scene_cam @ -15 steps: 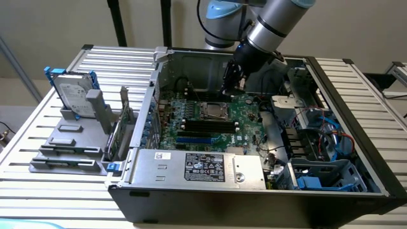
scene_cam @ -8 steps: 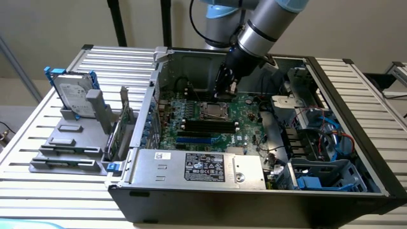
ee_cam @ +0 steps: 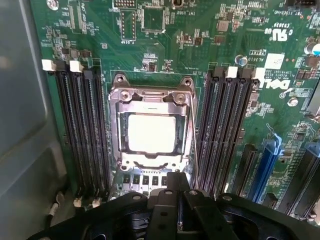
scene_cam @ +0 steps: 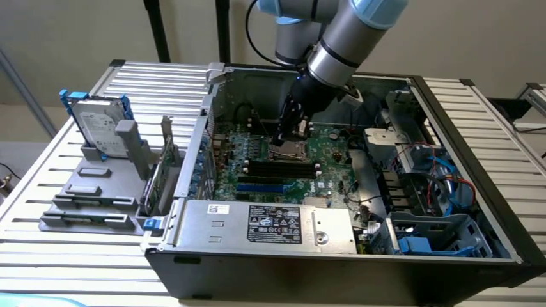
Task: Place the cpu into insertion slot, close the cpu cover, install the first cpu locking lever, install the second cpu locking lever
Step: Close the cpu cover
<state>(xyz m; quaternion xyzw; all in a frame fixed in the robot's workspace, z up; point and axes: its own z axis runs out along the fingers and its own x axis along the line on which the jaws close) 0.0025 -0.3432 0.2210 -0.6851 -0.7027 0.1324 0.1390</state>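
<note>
An open black computer case (scene_cam: 341, 281) lying on a slatted metal desk (scene_cam: 51, 256)

Inside it, a green motherboard (scene_cam: 328, 160) carries long black memory slots (ee_cam: 82, 130) with white end clips and a blue expansion slot (ee_cam: 267, 160). A grey labelled power supply box (scene_cam: 273, 224) sits along the near wall. Toward the exterior view's right are a blue drive cage (scene_cam: 426, 240) and red and blue cables (scene_cam: 444, 185). Outside the case, at the exterior view's left, a hard drive (scene_cam: 96, 125) stands upright in a grey rack (scene_cam: 94, 192).
</note>
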